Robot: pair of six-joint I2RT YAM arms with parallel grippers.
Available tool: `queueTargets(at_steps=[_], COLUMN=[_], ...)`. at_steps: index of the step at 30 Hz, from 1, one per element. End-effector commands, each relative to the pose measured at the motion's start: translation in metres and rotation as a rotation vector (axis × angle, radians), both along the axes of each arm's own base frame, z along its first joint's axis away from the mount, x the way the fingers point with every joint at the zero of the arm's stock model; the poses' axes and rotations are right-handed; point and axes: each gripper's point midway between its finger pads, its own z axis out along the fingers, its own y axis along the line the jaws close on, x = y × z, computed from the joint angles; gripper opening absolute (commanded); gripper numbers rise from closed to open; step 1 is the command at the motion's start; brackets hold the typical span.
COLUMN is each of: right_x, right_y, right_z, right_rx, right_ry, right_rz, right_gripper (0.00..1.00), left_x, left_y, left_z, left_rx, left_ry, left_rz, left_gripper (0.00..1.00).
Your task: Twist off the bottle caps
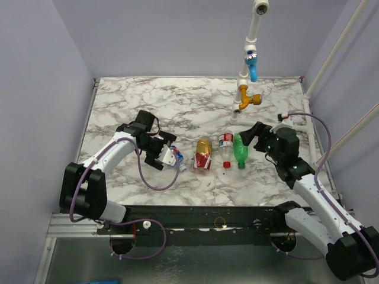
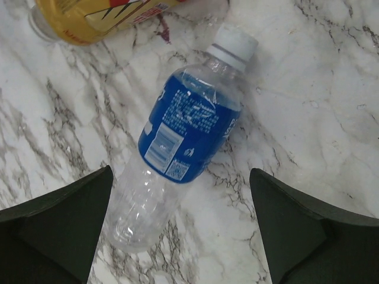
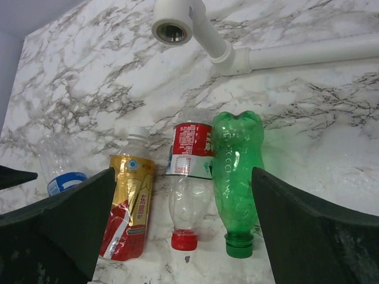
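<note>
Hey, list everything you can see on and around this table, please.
blue-label bottle: one, clear, pale cap, under the left fingers
amber bottle: one, red-gold label, white cap, lying mid-table
red-label bottle: one, clear, red cap, beside the amber one
green bottle: one, green cap, rightmost of the row
pipe assembly: one, white with blue and orange fittings, table's back right
table: one, marble
left fingers: two, black, open
right fingers: two, black, open

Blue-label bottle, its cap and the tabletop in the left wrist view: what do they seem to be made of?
Blue-label bottle: thin clear plastic, glossy; the marble pattern shows through and the wall looks dented. Cap: opaque whitish plastic, matte. Tabletop: marble-patterned, smooth; stone or printed laminate, cannot tell.
</note>
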Motion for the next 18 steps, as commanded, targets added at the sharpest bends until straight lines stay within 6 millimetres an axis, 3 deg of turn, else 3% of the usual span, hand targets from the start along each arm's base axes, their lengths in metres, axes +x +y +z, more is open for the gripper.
queueTargets(at_steps=[1,10,18], right_x=[-0.012,-0.026,-0.034], right_y=[-0.002,0.012,0.032], right_z=[-0.022,-0.038,-0.041], right_rx=[-0.031,-0.029,-0.03], right_ry=[0.064,0.092,0.1], right_rz=[0.0,0.054,0.099], right_gripper=[1.0,1.0,1.0], left_x=[0.001,0.019,0.018], left_y=[-0.016,-0.027,-0.014], left_z=[-0.014,-0.044,-0.067], left_rx=[0.103,0.28,0.437], left_ry=[-0.03,0.044,0.188], left_rz=[-0.148,-0.181,-0.182], left_gripper=[0.99,0.99,0.98])
